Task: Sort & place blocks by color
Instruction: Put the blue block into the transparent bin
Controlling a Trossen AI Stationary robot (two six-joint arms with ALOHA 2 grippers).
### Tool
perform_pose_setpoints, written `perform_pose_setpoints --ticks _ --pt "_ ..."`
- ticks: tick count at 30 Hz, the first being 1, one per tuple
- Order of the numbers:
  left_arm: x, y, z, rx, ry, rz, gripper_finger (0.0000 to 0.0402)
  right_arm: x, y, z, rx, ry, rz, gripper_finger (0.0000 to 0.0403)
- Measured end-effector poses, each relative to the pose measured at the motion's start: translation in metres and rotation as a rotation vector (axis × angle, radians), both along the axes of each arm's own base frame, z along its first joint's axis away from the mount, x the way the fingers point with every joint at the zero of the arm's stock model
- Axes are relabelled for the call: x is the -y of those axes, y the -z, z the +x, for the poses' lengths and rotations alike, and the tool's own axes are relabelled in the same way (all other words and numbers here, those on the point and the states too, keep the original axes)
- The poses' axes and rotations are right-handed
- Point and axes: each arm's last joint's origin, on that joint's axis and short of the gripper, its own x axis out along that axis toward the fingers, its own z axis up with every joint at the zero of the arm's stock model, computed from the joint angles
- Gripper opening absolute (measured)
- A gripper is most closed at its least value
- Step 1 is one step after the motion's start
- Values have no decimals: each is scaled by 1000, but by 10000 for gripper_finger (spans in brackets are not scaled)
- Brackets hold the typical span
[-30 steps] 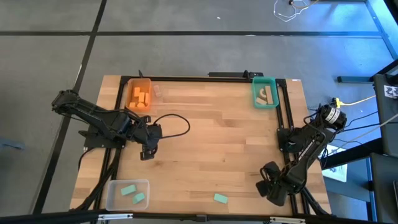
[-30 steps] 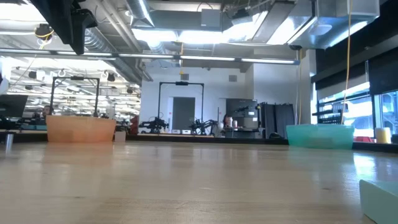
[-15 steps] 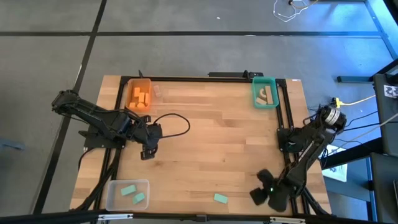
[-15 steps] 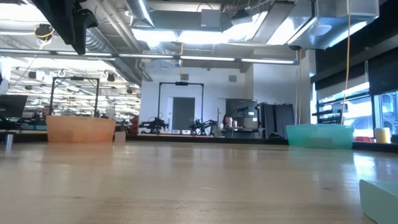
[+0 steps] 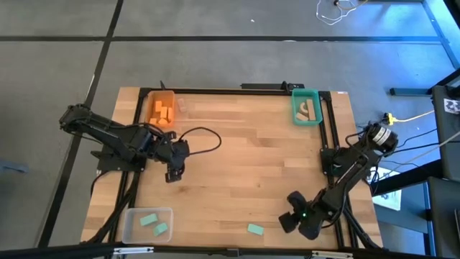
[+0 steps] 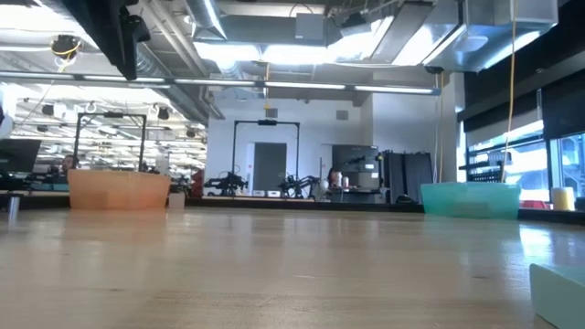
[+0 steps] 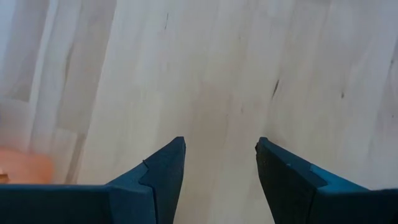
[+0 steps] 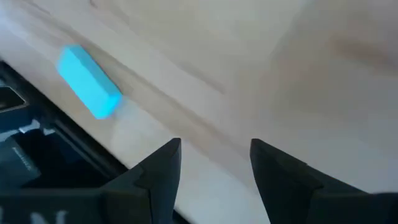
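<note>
Now, start with your right gripper [image 5: 289,219], low at the near edge of the table [image 5: 244,151]: its jaws stand spread with nothing between them, and the one loose teal block [image 5: 254,229] lies just beyond the fingertips and off to one side, well apart from any bin. In the right wrist view that block [image 8: 89,90] sits ahead of the open fingers, close to the table's edge, so you would judge this to be the approach to the last teal pick, with the jaws needing to swing across before they can straddle it. Your left gripper [image 5: 173,173] hangs over bare wood farther in, jaws likewise parted and empty, with only boards ahead of them in its wrist view and a sliver of orange at one side. Level with the loose block, at the near left corner, the clear bin [image 5: 146,224] already holds two teal blocks [image 5: 154,224]. Farther off, past the left jaws, the orange bin [image 5: 160,109] holds several orange blocks [image 5: 162,112], and the teal bin [image 5: 305,106] at the far right holds pale wood pieces [image 5: 307,110]. A small pale block stands beside the orange bin. As far as you can see, the sorting is nearly done: everything is binned except that pale block and the single teal block, which most likely belongs with its fellows in the clear bin.
</note>
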Motion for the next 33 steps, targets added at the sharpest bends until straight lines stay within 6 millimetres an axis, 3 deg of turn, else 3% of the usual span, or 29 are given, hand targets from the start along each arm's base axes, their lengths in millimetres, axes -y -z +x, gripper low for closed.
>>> perform_pose_setpoints --ticks 6,16,26,30,33 --pt "0 0 0 -1 -1 -1 188 -1 4 -9 -171 157 88 193" --pt "0 0 0 -3 1 0 188 -4 2 -13 -309 131 157 193" --pt "-3 0 0 -10 9 10 188 5 -20 -21 -540 168 -22 193" --pt "-6 0 1 -10 -4 10 188 4 -13 -29 -666 165 2 193" --pt "-7 0 1 -11 -7 9 188 -3 -2 -28 -654 150 36 193"
